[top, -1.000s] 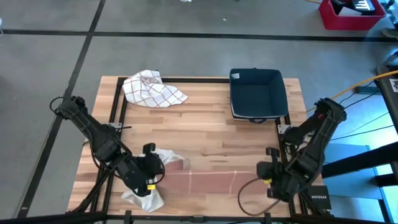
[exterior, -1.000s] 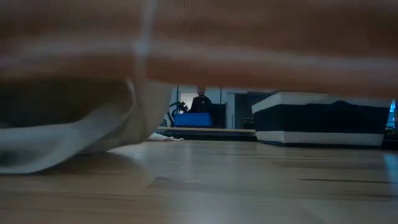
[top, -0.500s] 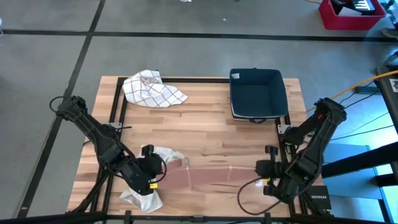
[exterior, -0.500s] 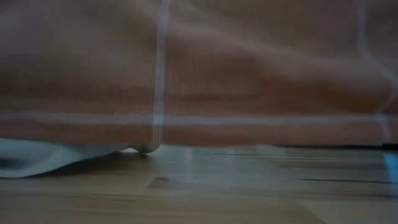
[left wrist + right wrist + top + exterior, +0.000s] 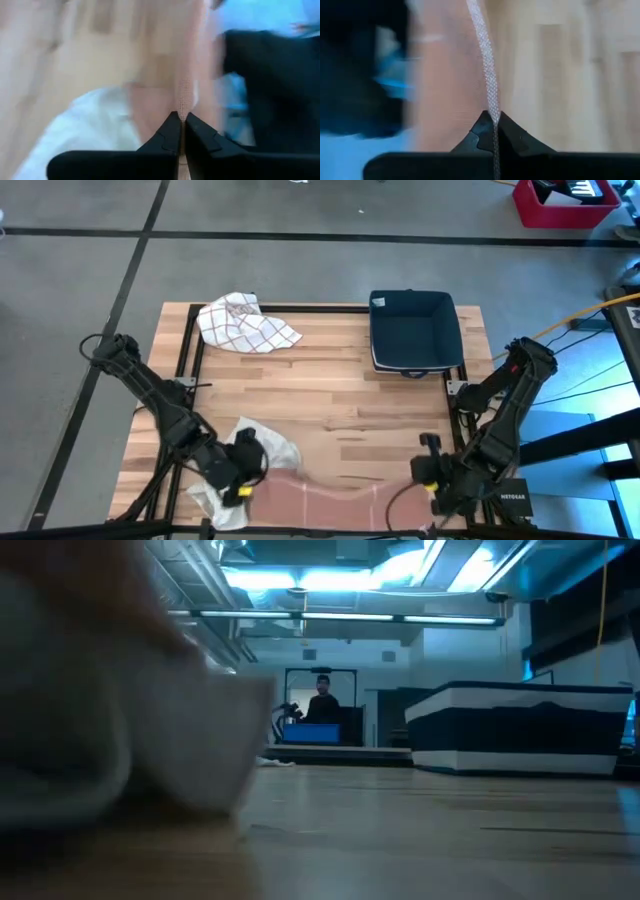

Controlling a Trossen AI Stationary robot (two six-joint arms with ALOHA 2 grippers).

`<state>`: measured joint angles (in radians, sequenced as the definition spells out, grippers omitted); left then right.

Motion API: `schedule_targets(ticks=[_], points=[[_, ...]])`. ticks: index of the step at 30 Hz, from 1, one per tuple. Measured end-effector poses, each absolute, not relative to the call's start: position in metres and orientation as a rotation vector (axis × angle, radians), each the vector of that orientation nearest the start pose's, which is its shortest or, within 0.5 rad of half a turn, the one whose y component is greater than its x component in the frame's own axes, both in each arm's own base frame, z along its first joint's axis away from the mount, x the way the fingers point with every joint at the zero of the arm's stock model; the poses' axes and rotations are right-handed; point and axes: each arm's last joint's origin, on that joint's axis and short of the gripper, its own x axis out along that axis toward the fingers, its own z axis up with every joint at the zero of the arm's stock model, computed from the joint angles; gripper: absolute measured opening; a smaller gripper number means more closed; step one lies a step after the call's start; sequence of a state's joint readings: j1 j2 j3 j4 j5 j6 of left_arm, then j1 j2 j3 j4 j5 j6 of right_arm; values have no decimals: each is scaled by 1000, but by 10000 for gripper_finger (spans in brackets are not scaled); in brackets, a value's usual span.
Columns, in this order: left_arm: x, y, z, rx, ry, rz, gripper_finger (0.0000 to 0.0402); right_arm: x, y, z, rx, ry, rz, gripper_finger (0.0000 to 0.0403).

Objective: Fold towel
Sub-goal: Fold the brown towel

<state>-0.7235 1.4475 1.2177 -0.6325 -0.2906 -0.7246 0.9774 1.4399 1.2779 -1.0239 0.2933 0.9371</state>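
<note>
A salmon-brown towel point(image 5: 335, 495) with thin white lines spans the table's near edge between my two grippers. A separate white cloth lies bunched by my left gripper point(image 5: 243, 483), which is shut on the towel's left end. My right gripper point(image 5: 432, 478) is shut on its right end. In the low view the towel point(image 5: 110, 720) is a blurred mass at the left, with the white cloth below it down at the tabletop. My left gripper pinches an edge of the towel point(image 5: 184, 95) between its two fingertips, slanting down from the table's left. The cloth runs away from the tips edge-on; how many layers it has I cannot tell. My right gripper pinches the towel's edge point(image 5: 490, 92) between its two fingertips, slanting down from the table's right. The edge stands as a thin white strip straight out from the tips. The span between the two grippers sags a little.
A second, white towel with red checks point(image 5: 245, 322) lies crumpled at the far left of the table. A dark blue bin point(image 5: 412, 330) stands at the far right. Bare wood point(image 5: 330, 395) lies between them and the held towel. A person stands far off in the room point(image 5: 322, 700).
Both grippers have sunk and gone toward the table's near edge, still shut on the towel. The towel's span has come with them toward the near edge. In the low view it no longer fills the picture and shows only at the left.
</note>
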Motion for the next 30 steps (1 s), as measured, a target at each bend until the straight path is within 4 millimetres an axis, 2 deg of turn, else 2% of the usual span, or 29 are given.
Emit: schedule_targets(ticks=[4,8,11,14,17,20,25,27,30], points=[[233,-168,253,-185,937,49,5,160,199,259,-5,1172,-82,3],[233,-143,222,-137,985,187,5,161,172,214,-67,1242,-226,4],[233,-129,208,-117,1003,267,5,159,153,188,-83,1271,-332,4],[234,-122,202,-147,1005,302,5,159,140,174,-53,1289,-401,5],[236,-116,201,-158,1017,315,13,162,136,173,-32,1313,-412,17],[236,-109,199,-157,1090,293,45,163,131,178,-37,1391,-420,57],[231,-98,215,-219,1269,310,110,169,132,211,-57,1486,-408,142],[228,-99,226,-281,1288,351,123,174,136,228,-71,1452,-387,168],[223,-112,246,-353,1220,306,130,188,142,246,-124,1236,-378,194]])
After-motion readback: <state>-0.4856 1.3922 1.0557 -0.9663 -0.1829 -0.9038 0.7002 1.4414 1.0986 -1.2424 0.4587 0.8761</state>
